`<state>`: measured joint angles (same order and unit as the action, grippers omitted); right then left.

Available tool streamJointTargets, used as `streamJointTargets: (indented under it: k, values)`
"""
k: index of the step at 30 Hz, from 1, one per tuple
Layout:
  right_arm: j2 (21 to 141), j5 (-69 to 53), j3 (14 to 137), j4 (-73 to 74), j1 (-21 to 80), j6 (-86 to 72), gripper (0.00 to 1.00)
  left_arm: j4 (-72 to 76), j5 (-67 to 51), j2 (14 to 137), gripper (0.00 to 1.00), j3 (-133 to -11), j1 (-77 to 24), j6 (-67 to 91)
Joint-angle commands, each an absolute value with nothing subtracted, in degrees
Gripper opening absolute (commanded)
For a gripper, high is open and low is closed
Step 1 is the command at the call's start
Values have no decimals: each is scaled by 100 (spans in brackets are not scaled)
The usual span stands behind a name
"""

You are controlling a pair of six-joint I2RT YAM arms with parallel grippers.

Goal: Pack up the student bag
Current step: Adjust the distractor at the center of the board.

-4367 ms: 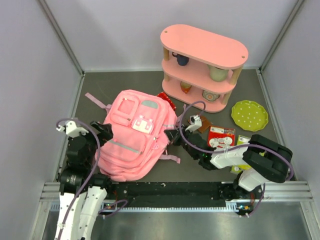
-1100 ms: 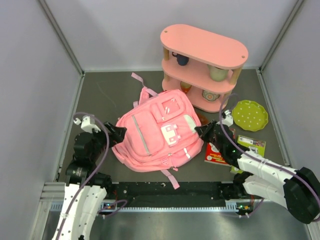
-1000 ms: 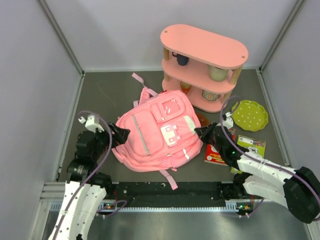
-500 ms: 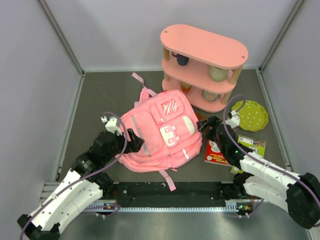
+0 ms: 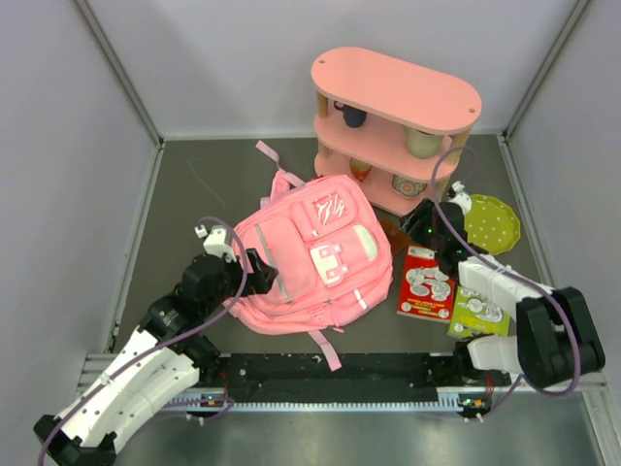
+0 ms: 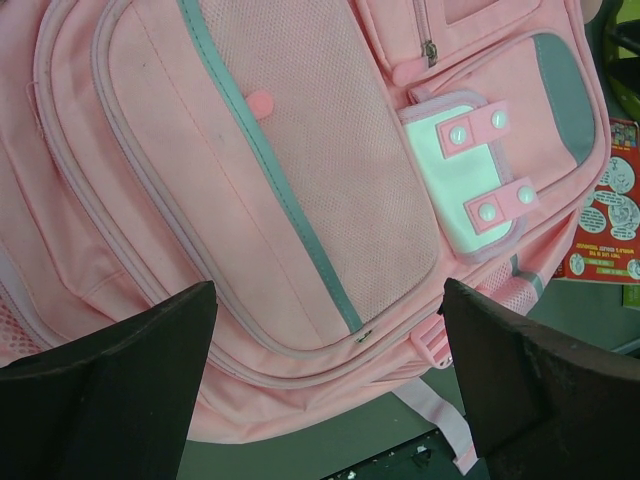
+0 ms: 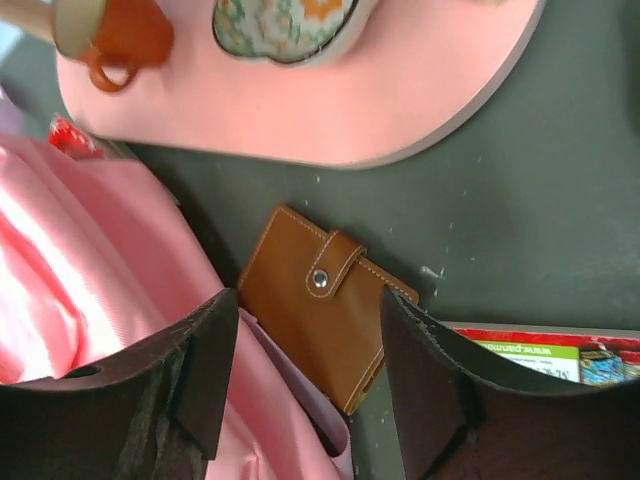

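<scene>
The student bag lies flat, front pockets up, in the middle of the worktop, likely so its zips face both arms. The left gripper hovers at its near-left end, jaws spread wide and empty (probably ready to pin the fabric). The right gripper, fingers apart and holding nothing, hangs over a brown snap wallet lying between the bag's edge and the pink shelf, seemingly the next item to pack. The bag's long axis runs diagonally, top toward the far-right corner, bottom toward the near-left.
</scene>
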<state>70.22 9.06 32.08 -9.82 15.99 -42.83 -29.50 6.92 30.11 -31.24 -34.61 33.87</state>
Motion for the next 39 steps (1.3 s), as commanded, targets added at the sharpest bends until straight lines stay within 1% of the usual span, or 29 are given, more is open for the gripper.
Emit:
streamJointTargets:
  k: [1, 6, 14, 16, 17, 23, 31, 39]
  values:
    - [7663, 518, 3559, -1546, 1556, -4236, 55, -2681, 712, 2918, 98, -3085, -3480, 3322]
    - [8454, 747, 3498, -2424, 1494, -4438, 56, -2716, 747, 2918, 99, -3111, -3480, 3313]
    - [9386, 1088, 3805, -3014, 1459, -4439, 56, -2698, 765, 3041, 98, -3164, -3480, 3322]
    - [9562, 1256, 3797, -3233, 1459, -4438, 57, -2698, 765, 3050, 98, -3164, -3480, 3322]
    - [9632, 1405, 3788, -3321, 1459, -4447, 59, -2698, 782, 3050, 98, -3164, -3480, 3314]
    - [9905, 1432, 3954, -3340, 1222, -4772, 64, -2725, 826, 3094, 98, -3199, -3480, 3322]
    - [10230, 1327, 4253, -3437, 1046, -4843, 66, -2725, 844, 3129, 99, -3208, -3480, 3349]
    - [10643, 1161, 4824, -3297, 862, -4843, 67, -2760, 896, 3120, 98, -3234, -3480, 3357]
